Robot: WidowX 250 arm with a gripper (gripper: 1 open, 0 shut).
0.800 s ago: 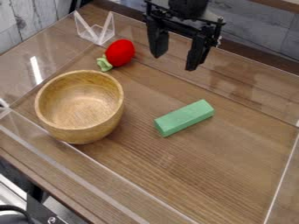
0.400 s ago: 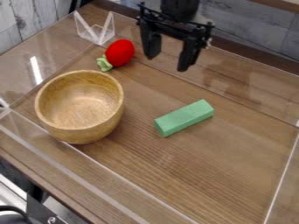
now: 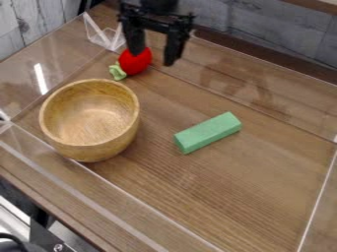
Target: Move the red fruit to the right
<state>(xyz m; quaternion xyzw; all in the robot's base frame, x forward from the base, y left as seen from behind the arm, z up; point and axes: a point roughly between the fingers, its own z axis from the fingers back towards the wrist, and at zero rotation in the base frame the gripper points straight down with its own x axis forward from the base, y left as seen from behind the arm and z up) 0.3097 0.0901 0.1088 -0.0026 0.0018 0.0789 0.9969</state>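
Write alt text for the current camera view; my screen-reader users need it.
A black robot gripper hovers open around or above a red toy fruit on a wooden table. In front sit a round wooden bowl and, to its right, a green block.

Fruit [image 3: 134, 60] bright red — block [image 3: 208, 133] green — bowl [image 3: 90, 120] yellowish tan.

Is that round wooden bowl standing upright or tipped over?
Upright: the round wooden bowl sits with its wide opening facing up, showing its inside.
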